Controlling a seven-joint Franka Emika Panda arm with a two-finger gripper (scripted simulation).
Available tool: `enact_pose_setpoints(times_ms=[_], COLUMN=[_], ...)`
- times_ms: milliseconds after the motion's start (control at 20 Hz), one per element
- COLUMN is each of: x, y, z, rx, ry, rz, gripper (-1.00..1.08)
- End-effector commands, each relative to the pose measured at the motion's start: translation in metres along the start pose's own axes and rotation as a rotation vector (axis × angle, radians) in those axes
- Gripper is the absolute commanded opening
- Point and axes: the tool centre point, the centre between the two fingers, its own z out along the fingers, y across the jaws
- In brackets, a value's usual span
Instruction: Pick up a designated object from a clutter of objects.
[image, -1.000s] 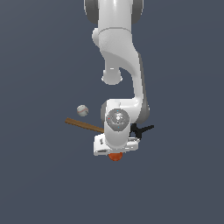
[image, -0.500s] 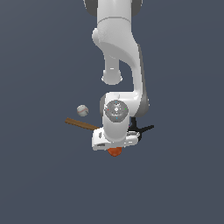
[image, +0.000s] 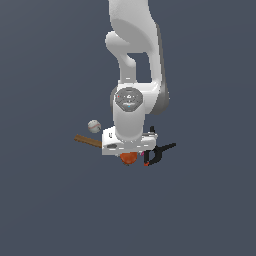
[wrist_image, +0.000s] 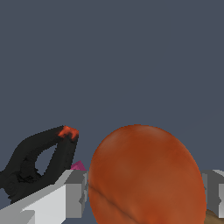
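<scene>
White arm links fill the middle of the exterior view, because I have stooped straight down over the clutter so that my claw (image: 128, 154) sits on the 1 thing I want. Under it, the bench (image: 50, 200) is a flat grey-blue field carrying all 4 objects close together. The hammer (image: 86, 141) pokes its wooden handle out toward the exterior view's left, its head hidden behind my wrist. The black spring clamp (image: 159, 151) lies just beside the claw on the exterior view's right, near enough that I judge it could be nudged. The orange-red ball (wrist_image: 146, 175) sits between my 2 fingers (wrist_image: 75, 192), 1 on each flank; whether they press it yet I cannot tell. The white baseball (image: 94, 126) rests apart, beyond the handle, safely out of my way.
</scene>
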Motion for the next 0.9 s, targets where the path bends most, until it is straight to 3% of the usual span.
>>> enact_pose_setpoints(times_ms=[0, 850], x=[-0.013, -0.103], y=[0.002, 0.012], z=[-0.018, -0.136], rx=[0.000, 0.001], ry=[0.003, 0.003], rz=[0.000, 0.000], gripper=[-1.00, -1.00])
